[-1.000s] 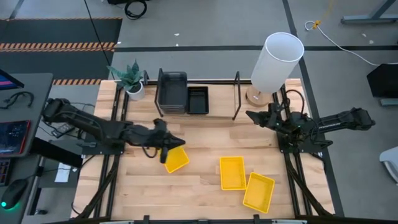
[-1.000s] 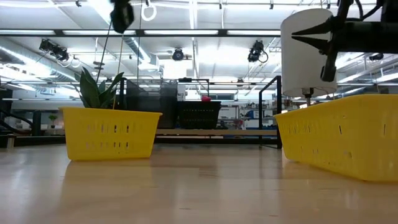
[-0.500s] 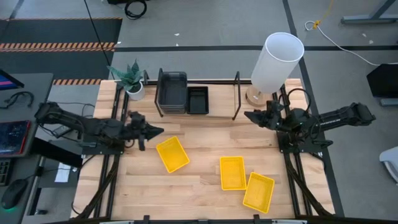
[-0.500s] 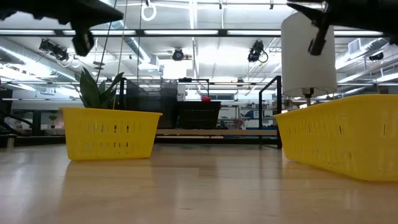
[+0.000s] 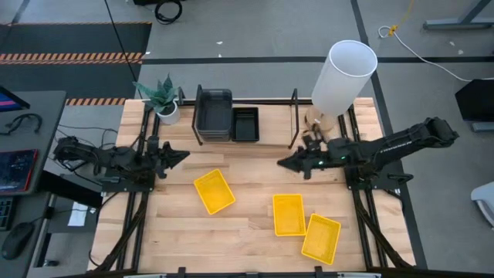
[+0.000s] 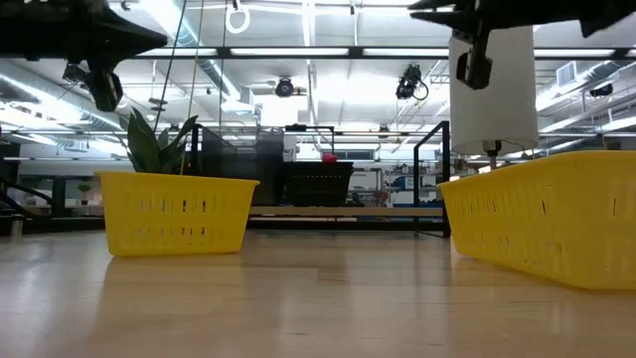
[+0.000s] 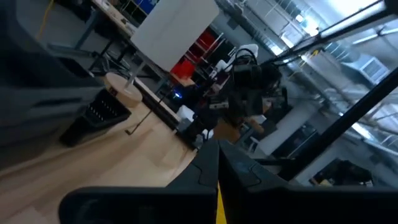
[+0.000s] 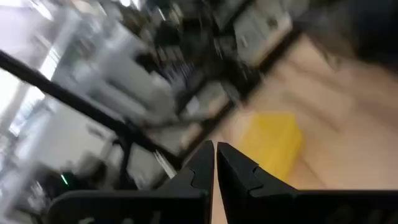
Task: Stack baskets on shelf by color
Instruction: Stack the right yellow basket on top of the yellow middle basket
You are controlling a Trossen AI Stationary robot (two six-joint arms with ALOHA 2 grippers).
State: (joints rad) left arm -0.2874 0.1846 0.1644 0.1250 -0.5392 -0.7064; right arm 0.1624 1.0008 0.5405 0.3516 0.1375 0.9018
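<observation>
Three yellow baskets lie flat on the wooden table: one left of centre (image 5: 214,191), two close together at the near right (image 5: 289,214) (image 5: 321,237). On the shelf (image 5: 272,130) at the far edge stand a dark grey stack (image 5: 213,113) and a black basket (image 5: 245,123). My left gripper (image 5: 182,154) hovers shut near the table's left edge, left of the first yellow basket. Shut and empty, my right gripper (image 5: 282,163) reaches in from the right, level, above bare wood just near of the shelf's right end. A yellow basket (image 8: 273,140) shows ahead of it.
A potted plant (image 5: 164,96) stands at the far left corner. A lamp with a tall white shade (image 5: 343,77) stands at the far right, next to the shelf's right loop (image 5: 294,120). Bare wood lies between the shelf and the yellow baskets.
My left gripper has drawn back from over the left yellow basket toward the table's left edge, rolling as it went; the basket stays on the table. My right gripper has reached from the right edge toward the table's middle, rising a little and rolling.
</observation>
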